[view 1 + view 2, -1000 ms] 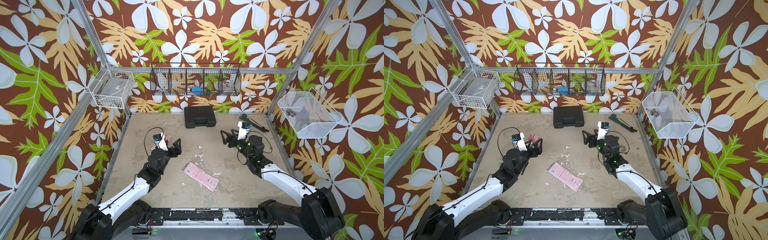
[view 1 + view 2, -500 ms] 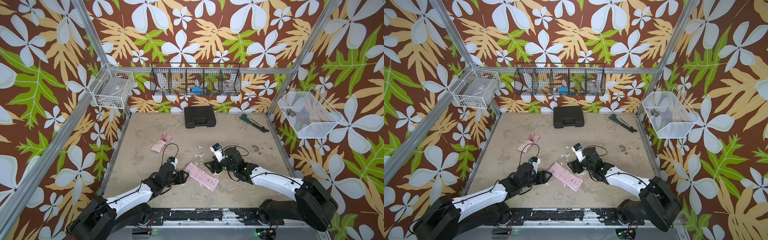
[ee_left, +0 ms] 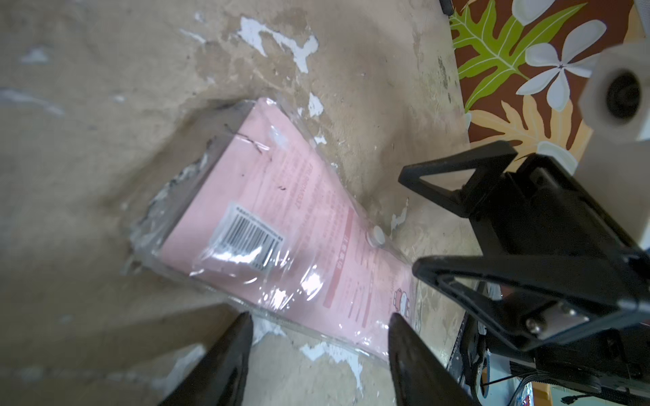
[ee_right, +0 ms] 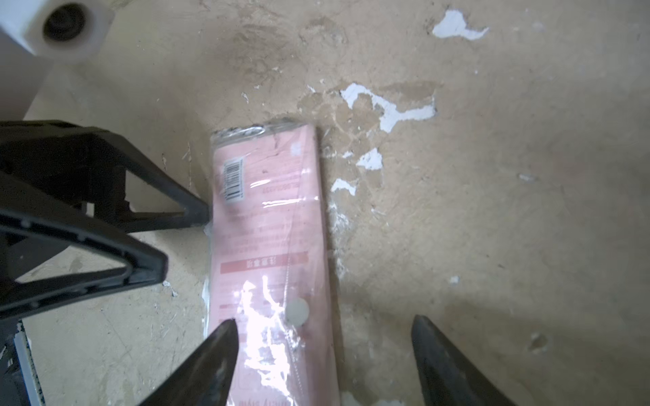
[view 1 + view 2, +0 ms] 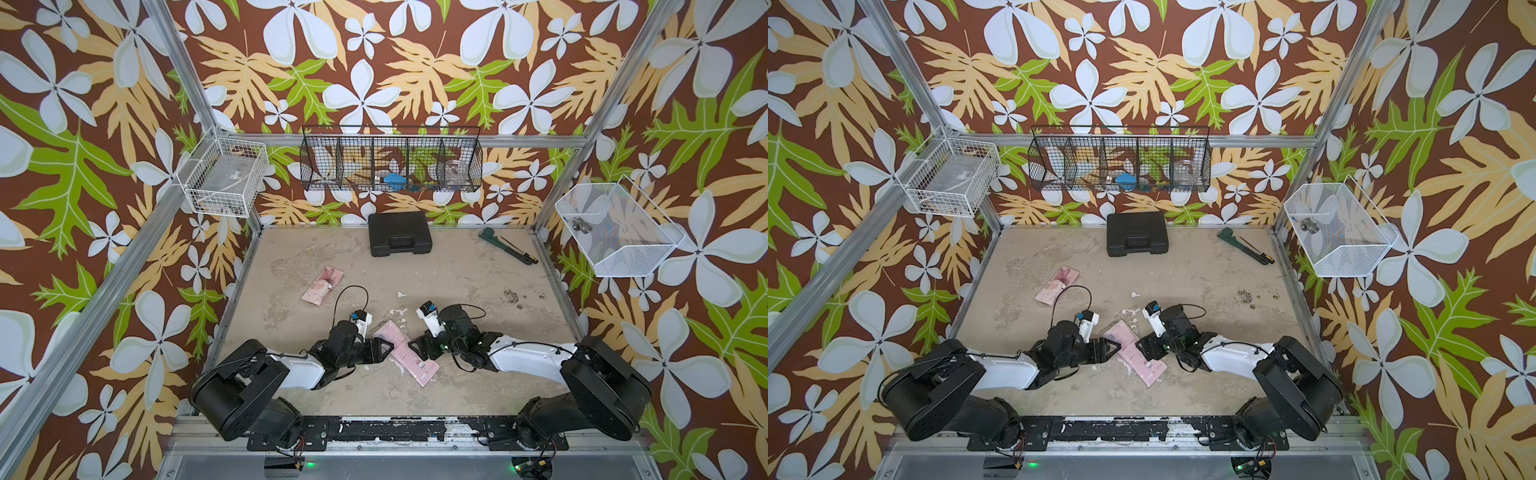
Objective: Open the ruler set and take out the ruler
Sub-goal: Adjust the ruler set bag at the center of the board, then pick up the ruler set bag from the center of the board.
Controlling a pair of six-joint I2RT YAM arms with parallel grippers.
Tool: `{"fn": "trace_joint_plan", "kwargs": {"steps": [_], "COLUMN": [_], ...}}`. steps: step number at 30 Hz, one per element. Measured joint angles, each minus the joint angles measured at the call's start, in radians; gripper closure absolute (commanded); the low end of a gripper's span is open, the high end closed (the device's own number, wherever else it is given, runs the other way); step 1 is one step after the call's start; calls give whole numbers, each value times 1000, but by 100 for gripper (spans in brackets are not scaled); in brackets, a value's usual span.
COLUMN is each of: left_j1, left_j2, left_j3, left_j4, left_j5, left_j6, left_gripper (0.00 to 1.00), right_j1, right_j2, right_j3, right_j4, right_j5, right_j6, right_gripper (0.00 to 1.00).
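The ruler set (image 5: 405, 353) (image 5: 1133, 355) is a flat pink packet in clear plastic, lying barcode side up on the table near the front. A white snap button (image 4: 297, 311) sits near one end. No separate ruler shows. My left gripper (image 5: 388, 347) (image 3: 320, 316) is low at the packet's left long edge, open, with the packet's edge just ahead of its tips. My right gripper (image 5: 413, 349) (image 4: 323, 320) faces it from the right, open, one fingertip (image 4: 225, 334) over the packet near the button and the other fingertip beyond the packet's edge. Neither holds anything.
A second pink packet (image 5: 323, 284) lies further back on the left. A shut black case (image 5: 399, 233) stands at the back wall, and a green-handled tool (image 5: 507, 249) lies at the back right. Wire baskets (image 5: 390, 164) hang on the walls.
Both arms have come down and forward from mid-table to the pink packet at the front, one on each side. The left jaws have narrowed somewhat.
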Motion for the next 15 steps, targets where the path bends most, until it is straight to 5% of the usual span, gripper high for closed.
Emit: {"fn": "trace_joint_plan", "kwargs": {"steps": [4, 15], "left_j1": [0, -38], "left_j2": [38, -88], "left_j3": [26, 8], "left_j4": [49, -154], "left_j5": [16, -24], "left_j6": [4, 55], "left_gripper": [38, 31], "right_j1": [0, 129], "right_j2": [0, 40], "right_j3": [1, -1], "right_j4": [-6, -38], "right_j5": [6, 181], "right_j6": [20, 71], "right_gripper": [30, 29]}}
